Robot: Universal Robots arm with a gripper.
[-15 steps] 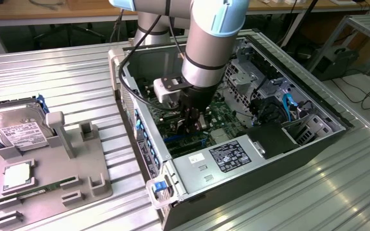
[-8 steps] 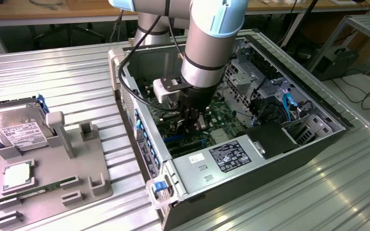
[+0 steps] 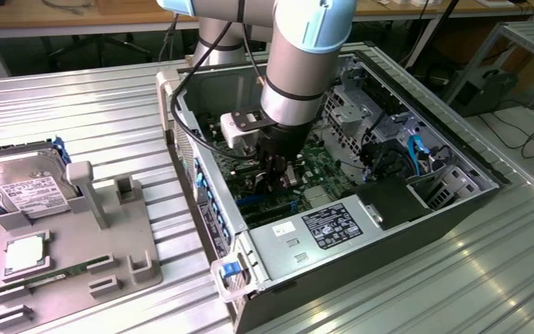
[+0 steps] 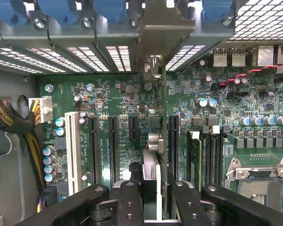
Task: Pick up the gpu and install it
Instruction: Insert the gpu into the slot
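The gpu (image 4: 153, 169) appears edge-on in the wrist view, running from my fingers (image 4: 129, 202) out to its pale metal bracket (image 4: 158, 28) at the case's rear slot wall. It stands upright over the green motherboard (image 4: 118, 94), between the black expansion slots (image 4: 113, 146). My gripper (image 4: 155, 207) is shut on the card. In the exterior view the gripper (image 3: 277, 182) reaches down inside the open computer case (image 3: 341, 229), and the card under it is mostly hidden by the arm.
A grey fixture (image 3: 128, 271) at the exterior view's left holds a silver hard drive (image 3: 26, 188), a CPU (image 3: 26, 254) and a green RAM stick (image 3: 53, 275). Inside the case are braided cables (image 4: 9, 122), blue slot clips (image 4: 61, 9) and an open CPU socket (image 4: 259, 183).
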